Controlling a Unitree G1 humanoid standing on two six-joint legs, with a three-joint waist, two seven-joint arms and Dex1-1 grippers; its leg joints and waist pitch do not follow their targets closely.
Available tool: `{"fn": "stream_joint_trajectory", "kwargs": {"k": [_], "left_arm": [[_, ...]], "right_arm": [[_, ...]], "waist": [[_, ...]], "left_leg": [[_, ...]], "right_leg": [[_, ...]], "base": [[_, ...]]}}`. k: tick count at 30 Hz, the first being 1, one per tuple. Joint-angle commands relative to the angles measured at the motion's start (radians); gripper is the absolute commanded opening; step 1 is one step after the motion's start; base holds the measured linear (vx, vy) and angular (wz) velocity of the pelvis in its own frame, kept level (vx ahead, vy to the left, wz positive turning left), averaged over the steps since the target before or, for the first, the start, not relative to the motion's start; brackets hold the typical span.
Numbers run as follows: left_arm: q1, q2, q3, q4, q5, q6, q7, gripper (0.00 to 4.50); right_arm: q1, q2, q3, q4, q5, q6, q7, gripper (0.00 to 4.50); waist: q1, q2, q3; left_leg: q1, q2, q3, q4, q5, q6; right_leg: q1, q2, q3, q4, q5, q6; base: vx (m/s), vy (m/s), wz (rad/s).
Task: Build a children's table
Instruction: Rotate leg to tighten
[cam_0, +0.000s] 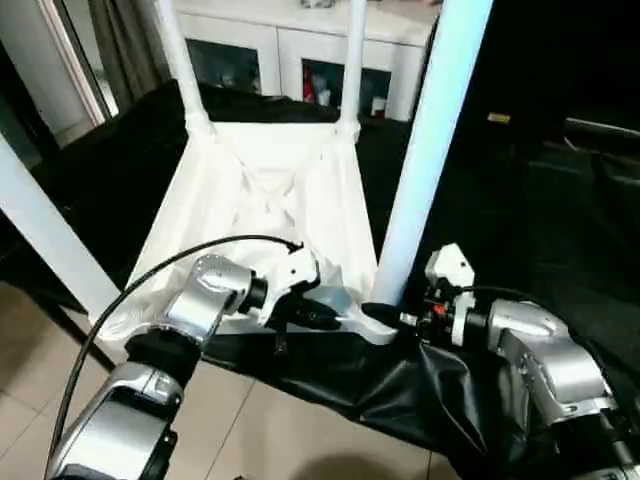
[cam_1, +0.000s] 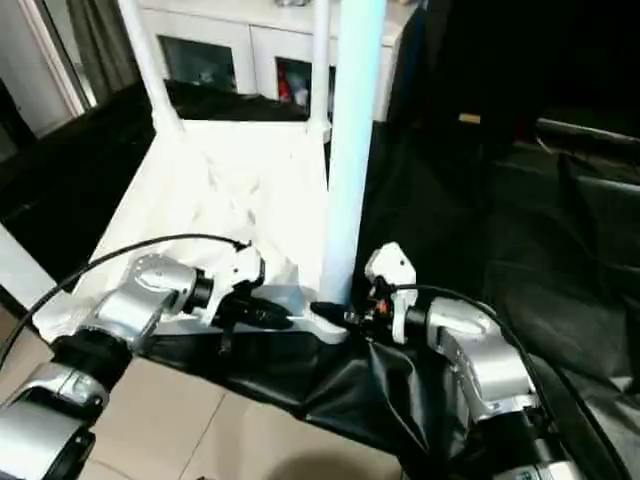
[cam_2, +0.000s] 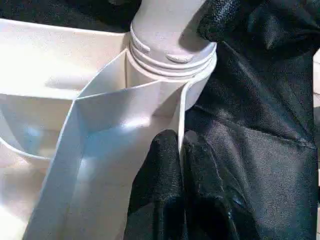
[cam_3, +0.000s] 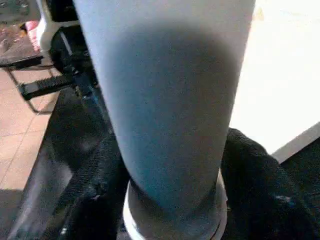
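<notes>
Right gripper (cam_0: 385, 316) clasps near-right leg (cam_0: 428, 150) at its base, long axis upright toward 12 o'clock. Left gripper (cam_0: 325, 318), at 9 o'clock of it, pinches the upturned top's rim (cam_2: 181, 120) on black-draped table (cam_0: 560, 200).

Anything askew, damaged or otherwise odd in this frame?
Nothing stands out. The children's table lies upside down on the black cloth, its legs upright in their corner sockets. The left gripper pinches the tabletop's edge wall; the right gripper straddles the near leg at its base.
</notes>
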Motion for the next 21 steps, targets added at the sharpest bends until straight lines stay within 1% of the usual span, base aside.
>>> {"fn": "stream_joint_trajectory", "kwargs": {"k": [1,3,4,6,8,9,10,11,12,13,14,15,17,18,19,20,21], "left_arm": [[0.019,-0.015,0.017,-0.023,-0.068,0.013,-0.047,0.0],[0.022,-0.009,0.017,-0.03,-0.07,0.019,-0.05,0.0],[0.023,-0.007,0.017,-0.032,-0.07,0.02,-0.051,0.0],[0.025,-0.006,0.016,-0.035,-0.071,0.023,-0.05,0.0],[0.025,-0.01,0.016,-0.032,-0.067,0.026,-0.038,0.0],[0.016,-0.024,0.017,-0.007,-0.043,0.028,0.018,0.0],[0.005,-0.04,0.017,0.021,-0.018,0.027,0.086,0.0],[0.0,-0.046,0.018,0.033,-0.01,0.026,0.111,0.0],[-0.013,-0.065,0.022,0.061,0.009,0.025,0.181,0.0],[-0.032,-0.092,0.035,0.095,0.024,0.031,0.275,0.0],[-0.048,-0.114,0.046,0.12,0.028,0.037,0.337,0.0],[-0.07,-0.143,0.061,0.151,0.033,0.046,0.42,0.0],[-0.091,-0.168,0.071,0.178,0.042,0.048,0.495,0.0],[-0.105,-0.183,0.075,0.195,0.045,0.048,0.534,0.0],[-0.129,-0.209,0.08,0.227,0.051,0.05,0.602,0.0],[-0.144,-0.225,0.081,0.247,0.055,0.049,0.643,0.0],[-0.163,-0.246,0.081,0.274,0.06,0.051,0.697,0.0]], "right_arm": [[-0.01,-0.017,-0.001,-0.001,0.014,-0.008,0.013,2.31],[-0.008,-0.026,0.001,-0.002,0.021,-0.01,0.027,2.11],[-0.007,-0.03,0.001,-0.003,0.024,-0.01,0.035,2.06],[-0.003,-0.033,0.001,-0.004,0.027,-0.007,0.043,2.02],[-0.001,-0.022,-0.004,0.004,0.018,-0.011,0.02,2.0],[-0.007,0.013,-0.03,0.033,0.005,-0.012,-0.061,1.99],[-0.013,0.046,-0.061,0.064,-0.002,-0.017,-0.141,1.99],[-0.015,0.057,-0.072,0.075,-0.005,-0.02,-0.169,1.98],[-0.019,0.084,-0.096,0.099,-0.013,-0.029,-0.235,1.98],[-0.018,0.111,-0.113,0.116,-0.022,-0.033,-0.3,1.98],[-0.015,0.13,-0.12,0.123,-0.037,-0.035,-0.355,1.98],[-0.012,0.157,-0.128,0.132,-0.057,-0.035,-0.43,1.98],[-0.008,0.178,-0.129,0.134,-0.07,-0.034,-0.477,1.98],[-0.009,0.193,-0.132,0.14,-0.081,-0.037,-0.518,1.96],[-0.011,0.225,-0.143,0.149,-0.093,-0.035,-0.591,1.96],[-0.013,0.247,-0.148,0.155,-0.107,-0.039,-0.644,1.96],[-0.016,0.275,-0.152,0.162,-0.123,-0.042,-0.706,1.96]], "waist": [[0.0,-0.021,-0.051],[-0.001,-0.019,-0.053],[-0.001,-0.02,-0.054],[0.001,-0.019,-0.055],[0.001,-0.02,-0.055],[-0.001,-0.02,-0.053],[-0.002,-0.02,-0.052],[-0.004,-0.024,-0.051],[-0.007,-0.023,-0.05],[-0.008,-0.025,-0.05],[-0.01,-0.024,-0.047],[-0.014,-0.029,-0.048],[-0.015,-0.031,-0.048],[-0.014,-0.03,-0.049],[-0.014,-0.028,-0.049],[-0.015,-0.029,-0.05],[-0.016,-0.029,-0.051]], "left_leg": [[0.009,0.039,-0.014,-0.063,-0.216,0.074],[0.009,0.038,-0.013,-0.06,-0.199,0.08],[0.009,0.038,-0.012,-0.059,-0.19,0.086],[0.01,0.037,-0.011,-0.057,-0.177,0.095],[0.008,0.036,-0.011,-0.057,-0.175,0.098],[0.009,0.036,-0.01,-0.057,-0.179,0.093],[0.007,0.035,-0.011,-0.058,-0.19,0.089],[0.011,0.034,-0.01,-0.059,-0.21,0.075],[0.011,0.033,-0.013,-0.061,-0.234,0.058],[0.011,0.034,-0.013,-0.061,-0.236,0.05],[0.015,0.033,-0.014,-0.063,-0.261,0.039],[0.012,0.03,-0.016,-0.064,-0.267,0.03],[0.014,0.029,-0.016,-0.063,-0.265,0.032],[0.012,0.027,-0.016,-0.061,-0.257,0.041],[0.009,0.026,-0.015,-0.061,-0.249,0.044],[0.012,0.026,-0.015,-0.061,-0.246,0.042],[0.01,0.025,-0.014,-0.061,-0.242,0.043]], "right_leg": [[0.045,-0.052,0.038,-0.063,-0.267,-0.213],[0.046,-0.049,0.037,-0.059,-0.233,-0.221],[0.047,-0.049,0.037,-0.057,-0.211,-0.228],[0.047,-0.048,0.037,-0.054,-0.186,-0.239],[0.049,-0.048,0.036,-0.054,-0.186,-0.24],[0.046,-0.048,0.037,-0.055,-0.198,-0.238],[0.046,-0.049,0.036,-0.057,-0.217,-0.234],[0.042,-0.049,0.036,-0.063,-0.264,-0.222],[0.043,-0.051,0.035,-0.069,-0.322,-0.204],[0.043,-0.051,0.035,-0.07,-0.332,-0.197],[0.037,-0.049,0.034,-0.077,-0.368,-0.185],[0.04,-0.048,0.034,-0.078,-0.391,-0.169],[0.038,-0.048,0.034,-0.081,-0.401,-0.155],[0.041,-0.049,0.035,-0.082,-0.398,-0.152],[0.041,-0.049,0.035,-0.083,-0.393,-0.149],[0.038,-0.046,0.035,-0.082,-0.383,-0.148],[0.036,-0.046,0.036,-0.082,-0.377,-0.148]], "base": [[0.0,0.0,0.0],[0.0,0.0,0.0],[0.0,0.0,0.0],[0.0,0.0,0.0],[0.0,0.0,0.0],[0.0,0.0,0.0],[0.0,0.0,0.0],[0.0,0.0,0.0],[0.0,0.0,0.0],[0.0,0.0,0.0],[0.0,0.0,0.0],[0.0,0.0,0.0],[0.0,0.0,0.0],[0.0,0.0,0.0],[0.0,0.0,0.0],[0.0,0.0,0.0],[0.0,0.0,0.0]]}}
